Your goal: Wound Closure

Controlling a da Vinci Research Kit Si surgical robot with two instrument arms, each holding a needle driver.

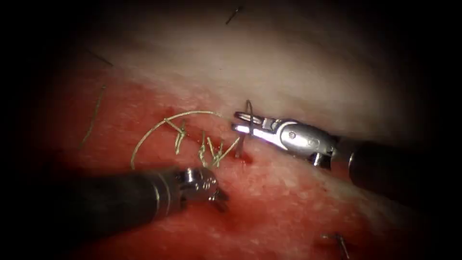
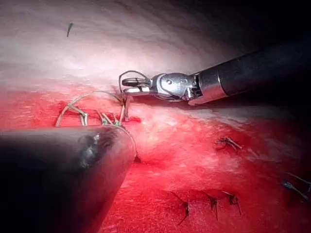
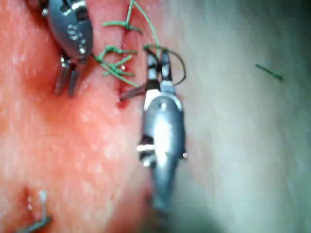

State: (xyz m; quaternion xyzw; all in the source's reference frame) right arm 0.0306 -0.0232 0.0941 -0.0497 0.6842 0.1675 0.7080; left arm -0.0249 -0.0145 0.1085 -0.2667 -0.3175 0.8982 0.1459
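My right tool (image 1: pixel 237 121) comes in from the right, its jaws open at the curved needle (image 1: pixel 249 108) near the middle of its curve. It also appears in the left wrist view (image 2: pixel 127 82) and the right wrist view (image 3: pixel 159 65). One end of the needle enters the tissue (image 1: pixel 288 207) at the right end of the cut (image 1: pixel 239 155). The other end arcs up past the jaws. Pale thread (image 1: pixel 159 126) loops leftward from the stitches (image 1: pixel 211 151) along the cut. My left tool (image 1: pixel 220 196) lies below the stitches with its jaws open and empty.
Red fluid covers the tissue around the cut. Short cut ends of thread (image 1: pixel 339 239) stick up at the lower right, and dark older stitches (image 2: pixel 211 201) sit in the red area. A dark strand (image 1: pixel 234 14) lies on the pale tissue behind.
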